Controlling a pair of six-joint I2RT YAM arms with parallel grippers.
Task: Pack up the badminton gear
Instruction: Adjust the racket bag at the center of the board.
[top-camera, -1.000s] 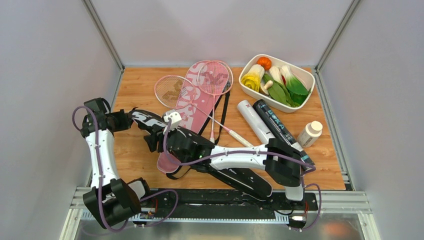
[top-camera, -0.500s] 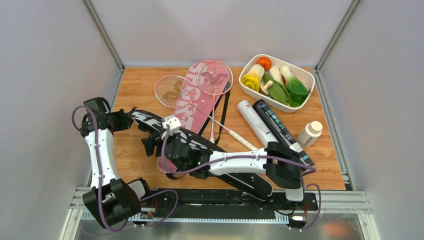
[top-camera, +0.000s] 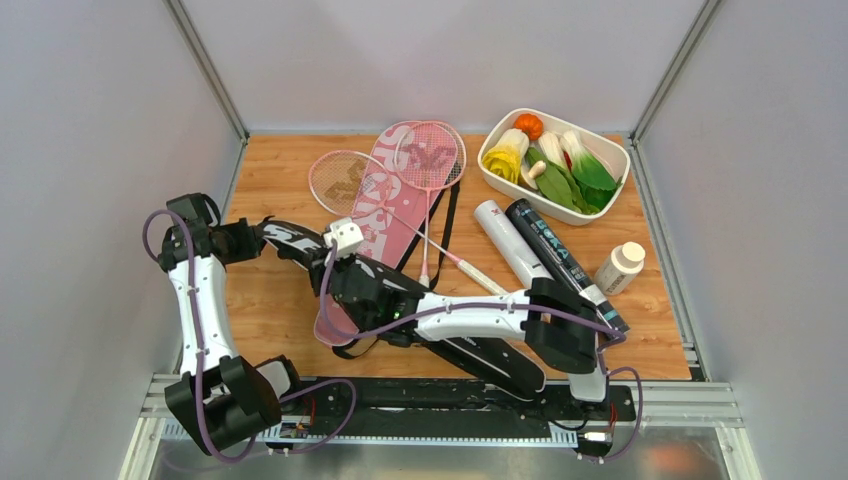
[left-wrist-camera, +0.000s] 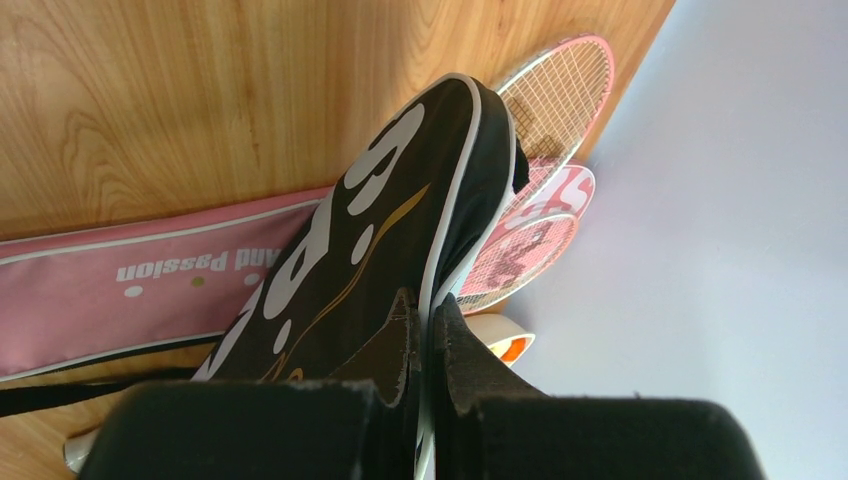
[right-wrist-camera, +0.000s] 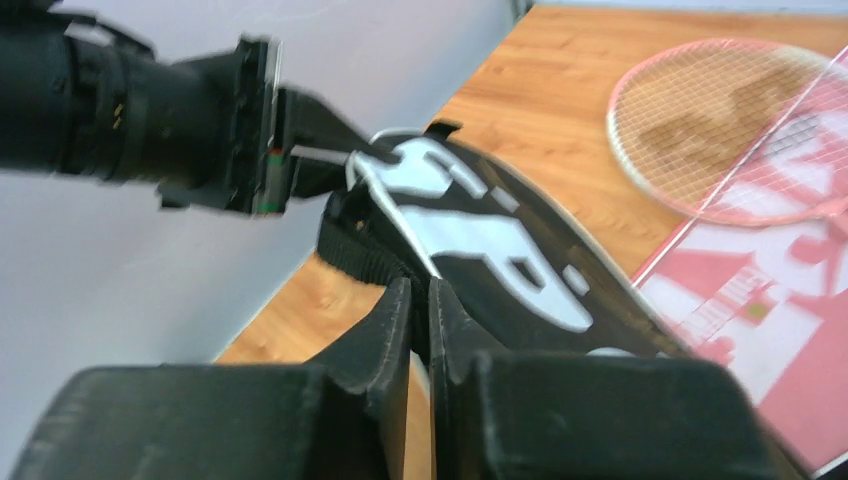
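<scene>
My left gripper is shut on the white-piped rim at the head end of the black cover; the left wrist view shows the pinch and the cover rising away from it. My right gripper is just right of it, its jaws shut on the same cover at its black webbing edge. Under them lies the pink cover with two rackets on it. A white tube and a black tube lie to the right.
A white bowl of toy vegetables stands at the back right. A small white bottle stands beside the tubes. Grey walls close in on both sides. The right arm stretches across the front of the table over the black cover's lower end.
The right gripper's jaws have closed on the black cover's edge and shifted slightly toward the back right. The left gripper keeps its hold and has not moved.
</scene>
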